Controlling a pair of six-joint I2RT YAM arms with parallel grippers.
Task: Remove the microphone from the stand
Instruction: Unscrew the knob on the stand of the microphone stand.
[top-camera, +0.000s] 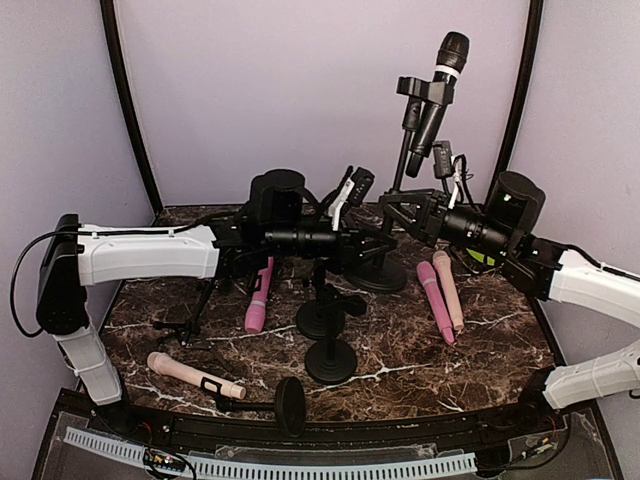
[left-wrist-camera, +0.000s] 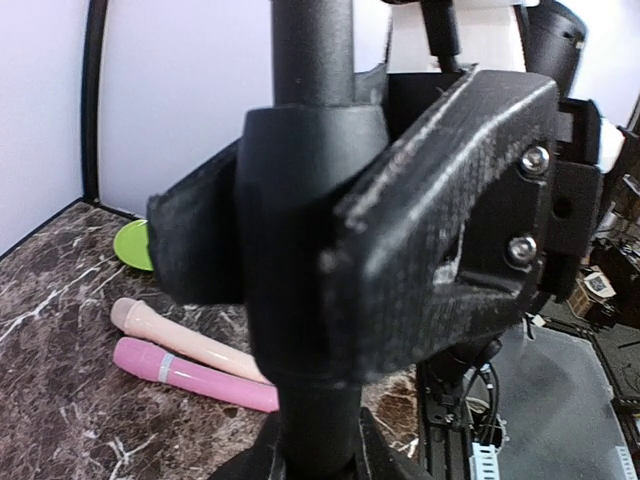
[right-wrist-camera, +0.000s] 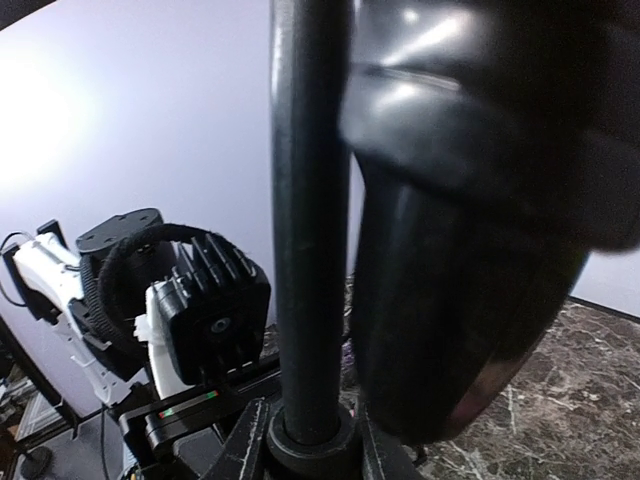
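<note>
Left claw (left-wrist-camera: 300, 262) seemingly grips stand (left-wrist-camera: 311, 50), top cropped.

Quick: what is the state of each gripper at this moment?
Left gripper: closed on the stand pole.
Right gripper: closed, apparently on the same stand pole.

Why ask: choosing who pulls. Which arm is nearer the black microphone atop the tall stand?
Right. Right fingers grip the stand pole below the black microphone; left fingers clamp lower.
</note>
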